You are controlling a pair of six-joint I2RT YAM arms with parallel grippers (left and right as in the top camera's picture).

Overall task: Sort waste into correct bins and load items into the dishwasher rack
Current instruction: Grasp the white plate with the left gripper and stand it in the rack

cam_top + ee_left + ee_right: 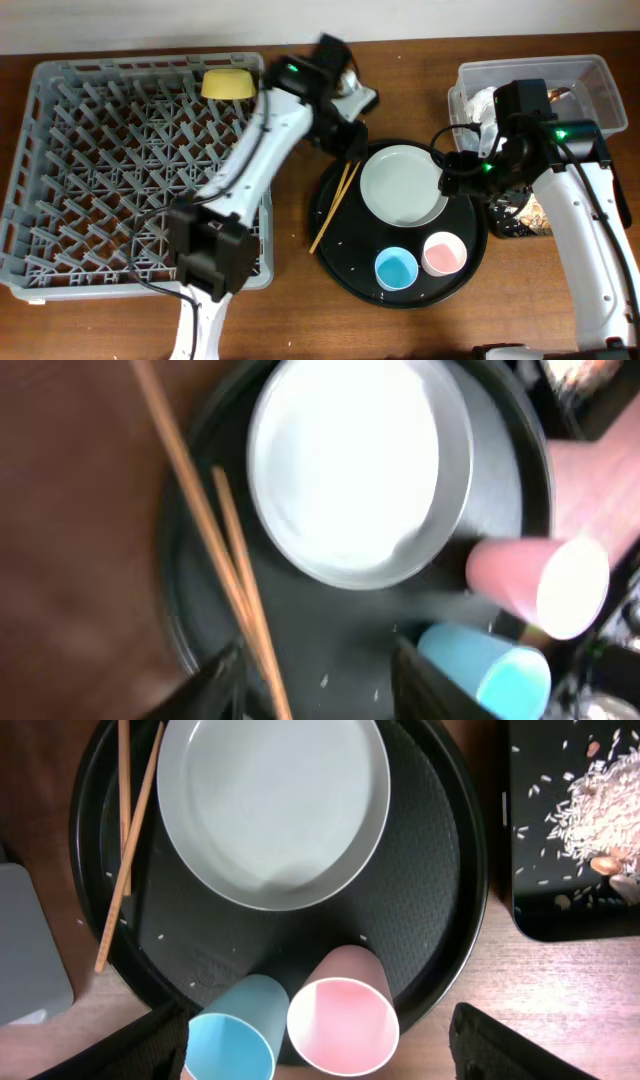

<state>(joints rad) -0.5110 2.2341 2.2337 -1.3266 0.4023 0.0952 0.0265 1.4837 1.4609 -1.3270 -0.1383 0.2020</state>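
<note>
Left gripper (320, 695): jaws about half open, holding nothing. The two wooden chopsticks (225, 560) lie side by side and nearly parallel. Their long axis runs from between the fingers, close to one finger (215, 680), away along the edge of the round black tray (190, 630). The grey plate (350, 460) lies just beside them, ahead of the gripper. Bare tray floor shows between the plate and the fingers.

Right gripper (330, 1060): jaws wide apart, empty, above the pink cup (343, 1020) and the blue cup (230, 1042). The black rectangular tray (530, 910) with food scraps (592, 805) lies ahead, off to one side.
</note>
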